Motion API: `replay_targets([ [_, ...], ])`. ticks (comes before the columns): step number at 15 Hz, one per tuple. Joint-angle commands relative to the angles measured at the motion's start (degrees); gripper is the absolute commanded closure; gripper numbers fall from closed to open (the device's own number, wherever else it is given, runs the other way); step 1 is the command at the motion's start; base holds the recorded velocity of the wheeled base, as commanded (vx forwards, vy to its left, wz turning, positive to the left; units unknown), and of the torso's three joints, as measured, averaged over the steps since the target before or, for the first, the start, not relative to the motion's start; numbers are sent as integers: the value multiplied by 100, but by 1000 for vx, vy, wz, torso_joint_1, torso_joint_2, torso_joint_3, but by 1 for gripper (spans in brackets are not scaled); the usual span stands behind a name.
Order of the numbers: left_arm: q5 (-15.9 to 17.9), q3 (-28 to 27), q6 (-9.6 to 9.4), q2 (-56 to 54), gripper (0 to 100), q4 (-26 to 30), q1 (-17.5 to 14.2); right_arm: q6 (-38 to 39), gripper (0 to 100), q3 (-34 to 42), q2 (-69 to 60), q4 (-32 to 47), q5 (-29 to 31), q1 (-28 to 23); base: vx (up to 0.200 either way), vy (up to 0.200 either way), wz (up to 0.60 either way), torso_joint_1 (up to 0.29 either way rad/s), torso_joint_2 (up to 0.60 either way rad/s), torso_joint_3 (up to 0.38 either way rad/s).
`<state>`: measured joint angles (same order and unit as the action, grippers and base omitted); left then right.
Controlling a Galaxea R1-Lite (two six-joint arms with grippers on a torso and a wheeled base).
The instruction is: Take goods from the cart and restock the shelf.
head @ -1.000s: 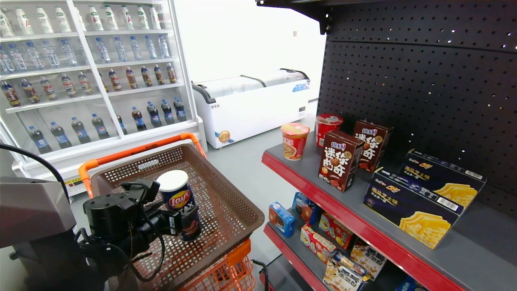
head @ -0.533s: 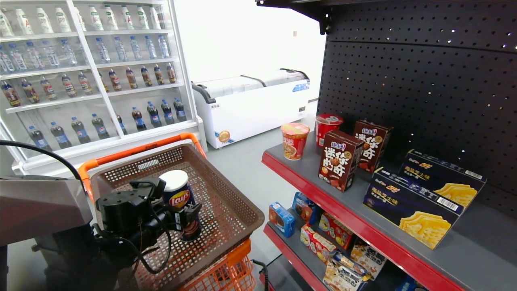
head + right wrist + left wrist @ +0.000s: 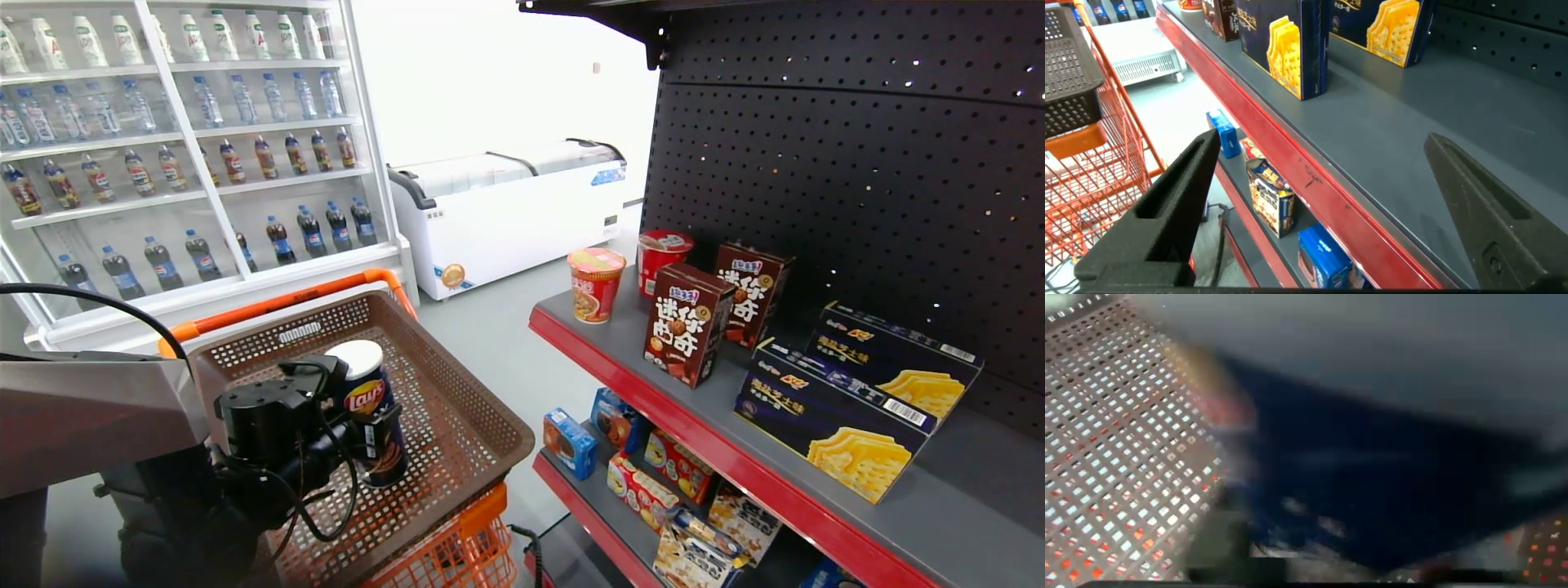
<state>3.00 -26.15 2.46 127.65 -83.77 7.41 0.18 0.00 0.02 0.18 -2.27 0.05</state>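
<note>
A blue chips can (image 3: 367, 400) with a white lid stands upright in the brown mesh basket (image 3: 490, 416) on top of the orange cart (image 3: 286, 300). My left gripper (image 3: 371, 437) is right at the can's lower half, reaching in from the cart's near side. In the left wrist view the can (image 3: 1372, 482) looms dark blue and blurred over the basket mesh (image 3: 1118, 441). My right gripper (image 3: 1323, 237) is open and holds nothing, hanging above the red front edge of the grey shelf (image 3: 1388, 155).
The shelf board (image 3: 620, 359) carries two cup noodles (image 3: 596, 284), two brown boxes (image 3: 687, 323) and blue cracker boxes (image 3: 833, 420), with bare board at its near right. Snack packs (image 3: 645, 482) fill the lower shelf. A drinks fridge (image 3: 188, 163) and chest freezer (image 3: 506, 212) stand behind.
My left arm has shifted right, closer in on the can. The can itself has barely moved.
</note>
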Motion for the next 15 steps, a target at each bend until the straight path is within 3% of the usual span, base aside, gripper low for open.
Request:
replay_targets([
  [1,-27,13,-62,-38,100,-25,6,-1,0,0,-2,-1,-2,4,0,0,0,0,0,0],
  [5,-36,295,-70,-856,100,89,41,-1,0,0,-2,-1,-2,4,0,0,0,0,0,0],
  [8,8,356,-308,-2367,100,1337,50,-1,0,0,-2,-1,-2,4,0,0,0,0,0,0],
  [10,8,189,-132,-3369,100,2480,76,-1,0,0,-2,-1,-2,4,0,0,0,0,0,0],
  [11,-10,119,-97,-3677,100,2805,67,-1,0,0,-2,-1,-2,4,0,0,0,0,0,0],
  [13,8,-154,-27,-4617,100,3974,67,-1,0,0,-2,-1,-2,4,0,0,0,0,0,0],
  [14,43,-162,325,-5013,100,4396,85,-1,0,0,-2,-1,-2,4,0,0,0,0,0,0],
  [15,87,-83,492,-5426,100,4739,85,-1,0,0,-2,-1,-2,4,0,0,0,0,0,0],
])
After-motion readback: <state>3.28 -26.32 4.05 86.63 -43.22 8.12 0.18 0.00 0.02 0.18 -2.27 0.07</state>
